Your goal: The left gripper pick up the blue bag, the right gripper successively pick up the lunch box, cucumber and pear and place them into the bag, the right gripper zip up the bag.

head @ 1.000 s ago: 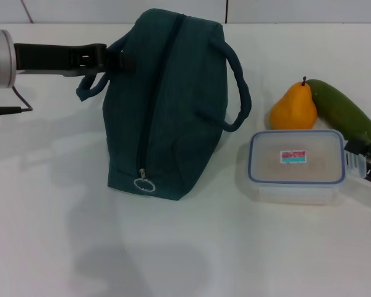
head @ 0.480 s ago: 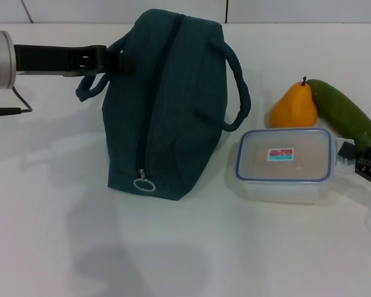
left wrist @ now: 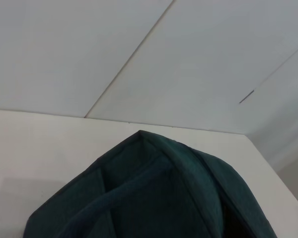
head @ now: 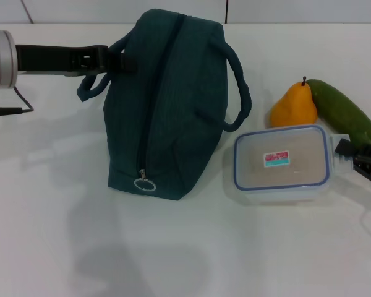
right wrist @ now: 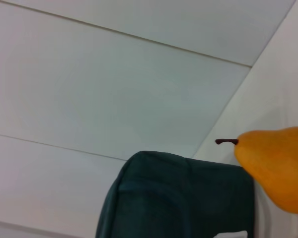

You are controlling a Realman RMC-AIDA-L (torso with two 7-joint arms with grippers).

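Note:
The blue bag [head: 173, 105] stands on the white table with its zipper line facing me and the ring pull [head: 144, 184] at the near end. My left gripper [head: 114, 62] reaches in from the left and is shut on the bag's left handle. To the right, the clear lunch box [head: 281, 164] rests on the table close to the bag's side, held at its right end by my right gripper [head: 347, 152]. Behind it are the pear [head: 294, 108] and the cucumber [head: 343, 111]. The wrist views show the bag [left wrist: 149, 198] [right wrist: 179, 198] and the pear [right wrist: 278, 163].
A thin cable [head: 12, 108] loops under the left arm's silver wrist. Bare white table [head: 173, 247] lies in front of the bag and the box. A white wall closes the back.
The lunch box has moved left toward the bag, pushed by the right gripper, and has turned slightly. The bag and the left gripper have stayed in place.

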